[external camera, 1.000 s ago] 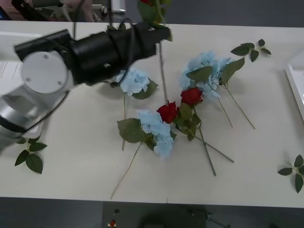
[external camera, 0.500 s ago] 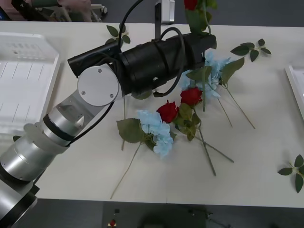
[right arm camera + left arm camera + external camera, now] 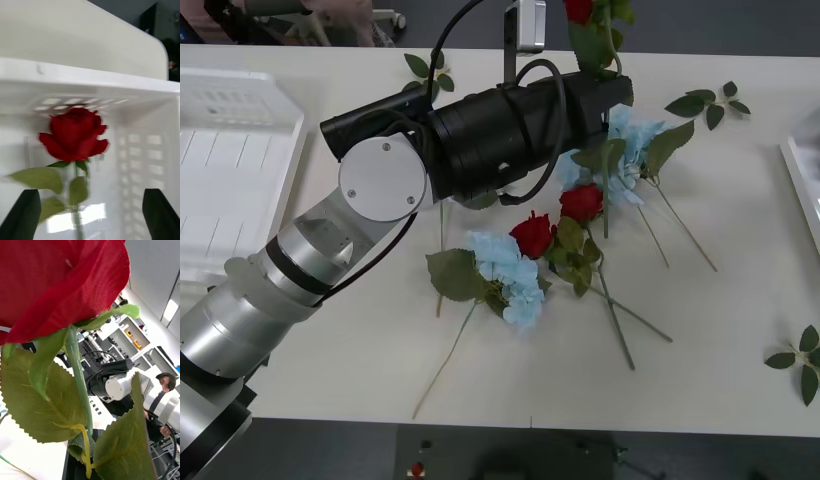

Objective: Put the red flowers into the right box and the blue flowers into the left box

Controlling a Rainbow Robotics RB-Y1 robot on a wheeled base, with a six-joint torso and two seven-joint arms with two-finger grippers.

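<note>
Your left claw [image 3: 605, 85] grips a red rose [image 3: 63, 285] by its stem; your right claw [image 3: 90, 215] hangs released over another rose [image 3: 75, 137].

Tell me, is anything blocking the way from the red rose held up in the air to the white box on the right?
Nothing visible does. The raised red rose hangs above the table, and the blue flowers and leaf sprig between it and the right box lie flat on the tabletop, likely below its path.

L arm [image 3: 380, 190] stretched fwd+right across tabletop, wrist raised | L hand [image 3: 605, 75] clamped on stem | R hand [image 3: 90, 210] fingers [image 3: 24, 213] spread apart
</note>
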